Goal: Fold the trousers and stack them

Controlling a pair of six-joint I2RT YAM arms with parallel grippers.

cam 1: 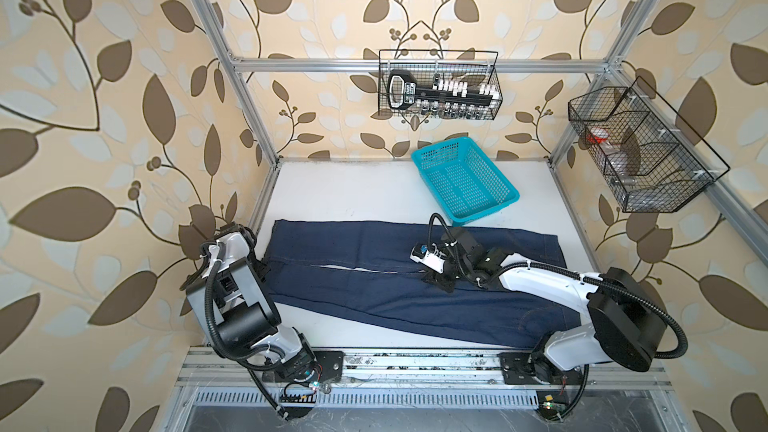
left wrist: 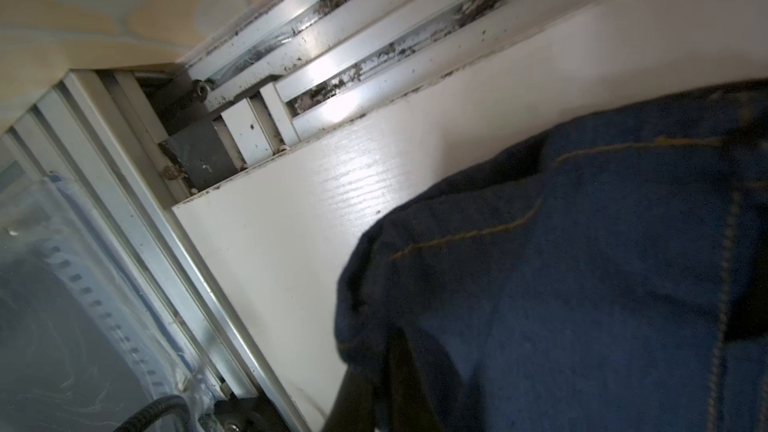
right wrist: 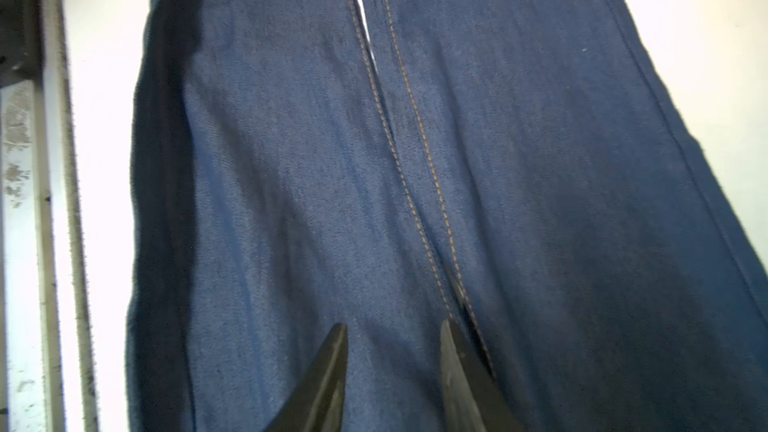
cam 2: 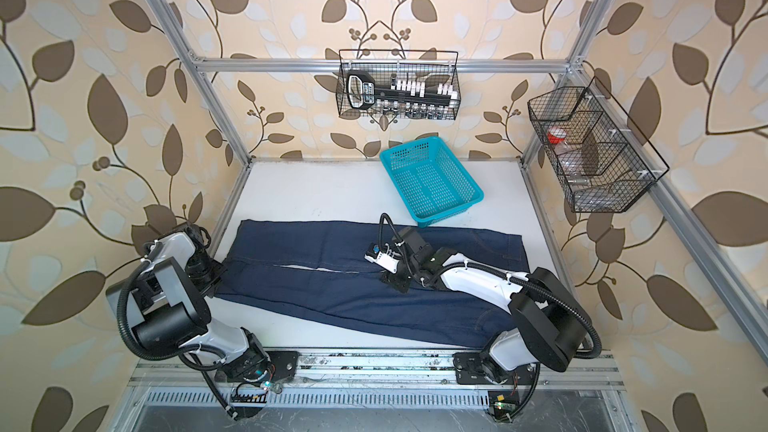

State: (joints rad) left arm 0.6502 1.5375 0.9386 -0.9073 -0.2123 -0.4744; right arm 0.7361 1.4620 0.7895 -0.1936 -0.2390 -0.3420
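starting the first fold, we judge: the trousers point(cam 1: 374, 297) lie flat across the table point(cam 1: 353, 193) in both top views, leg ends at nine o'clock, waist at three. our left gripper point(cam 1: 265, 268) pinches a leg hem at nine o'clock, with cloth bunched over its fingers point(left wrist: 357, 401) in the left wrist view. our right gripper point(right wrist: 394, 326) has its jaws apart, tips hovering near the seam where the legs meet, near the centre. the basket point(cam 1: 465, 180) sits empty at one o'clock. next we likely let go of the hem and leave it at nine o'clock, the trousers still flat.
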